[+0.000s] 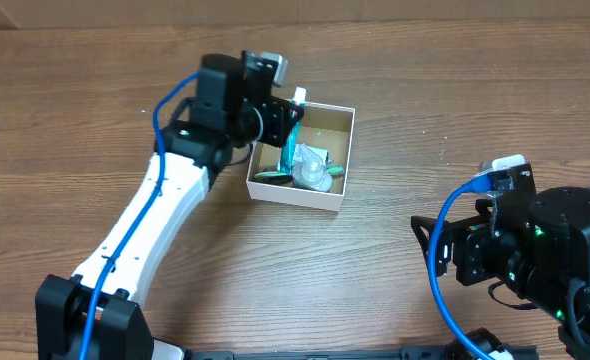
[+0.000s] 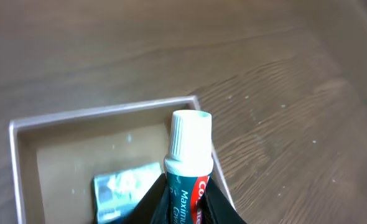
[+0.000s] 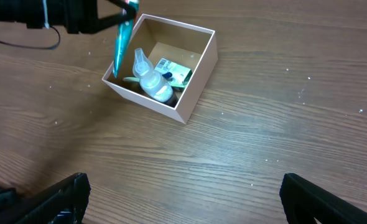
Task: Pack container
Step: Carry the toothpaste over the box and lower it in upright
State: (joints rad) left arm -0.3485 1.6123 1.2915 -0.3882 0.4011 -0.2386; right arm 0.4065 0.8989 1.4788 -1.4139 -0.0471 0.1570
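The container (image 1: 293, 197) is a square white-walled box with a brown inside, at the table's middle back. It also shows in the left wrist view (image 2: 102, 112) and in the right wrist view (image 3: 199, 81). My left gripper (image 1: 291, 112) is shut on a teal toothpaste tube (image 2: 188, 149) with a white cap. It holds the tube over the container's left edge, tilted, with its tail end down (image 3: 120, 40). My right gripper (image 3: 183, 199) is open and empty over bare table at the front right (image 1: 433, 245).
Inside the container lie a clear small bottle (image 1: 315, 172), a green-and-white packet (image 3: 174, 71) and a green flat item (image 1: 271, 177). The packet also shows below the tube in the left wrist view (image 2: 124, 186). The table is brown wood.
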